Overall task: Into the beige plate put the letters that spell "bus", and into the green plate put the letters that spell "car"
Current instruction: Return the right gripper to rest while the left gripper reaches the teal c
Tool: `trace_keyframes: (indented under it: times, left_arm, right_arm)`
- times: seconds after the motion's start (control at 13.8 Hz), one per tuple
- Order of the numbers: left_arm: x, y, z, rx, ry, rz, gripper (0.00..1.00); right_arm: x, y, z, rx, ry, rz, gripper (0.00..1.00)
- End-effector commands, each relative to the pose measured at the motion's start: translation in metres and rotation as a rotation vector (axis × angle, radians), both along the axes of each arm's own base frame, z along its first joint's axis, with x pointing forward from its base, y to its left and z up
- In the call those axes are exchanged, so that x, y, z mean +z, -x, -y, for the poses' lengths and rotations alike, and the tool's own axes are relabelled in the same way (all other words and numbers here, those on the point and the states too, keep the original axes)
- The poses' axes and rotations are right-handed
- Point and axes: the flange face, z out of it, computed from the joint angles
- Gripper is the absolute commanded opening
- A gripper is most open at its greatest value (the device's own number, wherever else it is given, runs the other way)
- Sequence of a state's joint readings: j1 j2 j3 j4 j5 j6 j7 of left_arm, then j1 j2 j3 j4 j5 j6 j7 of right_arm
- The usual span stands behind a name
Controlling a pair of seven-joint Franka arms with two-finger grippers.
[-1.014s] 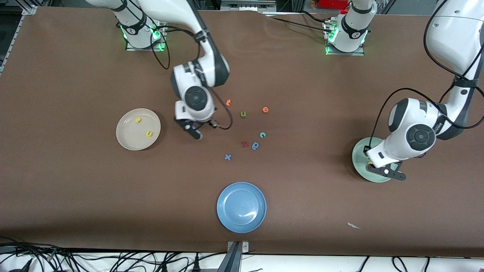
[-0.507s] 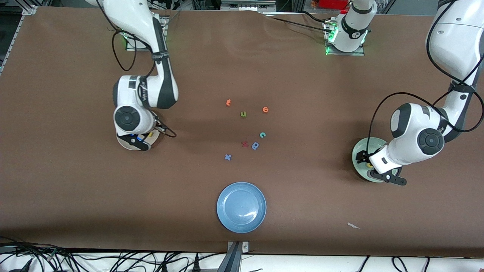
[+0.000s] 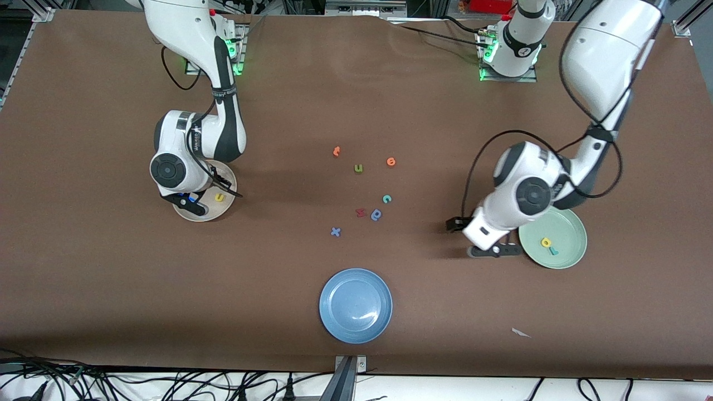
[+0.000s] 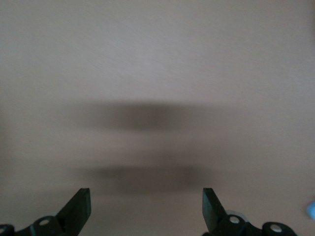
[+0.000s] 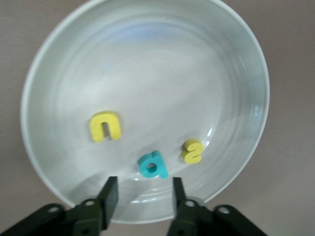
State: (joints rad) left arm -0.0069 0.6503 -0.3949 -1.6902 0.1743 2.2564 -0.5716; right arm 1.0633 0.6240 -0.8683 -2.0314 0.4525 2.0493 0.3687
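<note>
- My right gripper [image 5: 142,196] hung over the beige plate [image 3: 228,207] near the right arm's end of the table, its fingers parted a little and holding nothing.
- In the right wrist view, the teal "b" [image 5: 153,165] lay in that plate just below the fingertips, free of them, between the yellow "u" [image 5: 105,126] and the yellow "s" [image 5: 192,151].
- All three lay apart from one another.
- My left gripper [image 4: 145,209] stood wide and empty over bare brown table [image 3: 111,289], just beside the green plate [image 3: 576,248] on the side toward the table's middle.
- The green plate held the yellow "a" [image 3: 546,242] and the teal "r" [image 3: 554,251], close together.
- The teal "c" [image 3: 386,199] lay on the table among the loose letters at the middle, well apart from both plates.
- Near it I saw the darker blue letter [image 3: 376,214], a red letter [image 3: 360,212], a blue "x" [image 3: 335,231], the olive-green "u" [image 3: 358,168] and two orange letters [image 3: 391,161].
- The blue plate [image 3: 334,323] sat nearest the front camera, nothing in it.
</note>
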Motion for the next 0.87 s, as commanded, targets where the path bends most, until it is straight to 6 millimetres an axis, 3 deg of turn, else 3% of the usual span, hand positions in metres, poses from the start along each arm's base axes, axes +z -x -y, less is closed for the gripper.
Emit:
trace_keyframes:
  times: [0.0,0.29,0.43,0.58,0.65,0.8]
  left_arm:
    - [-0.002,0.017,0.05,0.134,0.018,0.004,1.0]
    - [-0.015,0.057,0.123,0.263,0.037,0.013,0.98]
    - [-0.029,0.071,0.15,0.308,0.063,0.024,0.96]
    - [-0.039,0.082,0.163,0.305,0.048,0.028,0.93]
    - [-0.044,0.085,0.166,0.314,0.026,0.039,0.92]
    - [-0.054,0.088,0.168,0.303,-0.006,0.061,0.9]
  right_arm:
    - [0.058,-0.023,-0.017,0.007,-0.081,-0.003,1.0]
    - [0.14,-0.055,-0.032,0.087,-0.12,0.004,1.0]
    - [0.188,-0.068,-0.024,0.15,-0.14,0.032,1.0]
    - [0.227,-0.073,-0.016,0.169,-0.155,0.038,1.0]
    - [0.243,-0.073,-0.019,0.183,-0.16,0.04,1.0]
    - [0.27,-0.069,-0.006,0.184,-0.228,0.045,1.0]
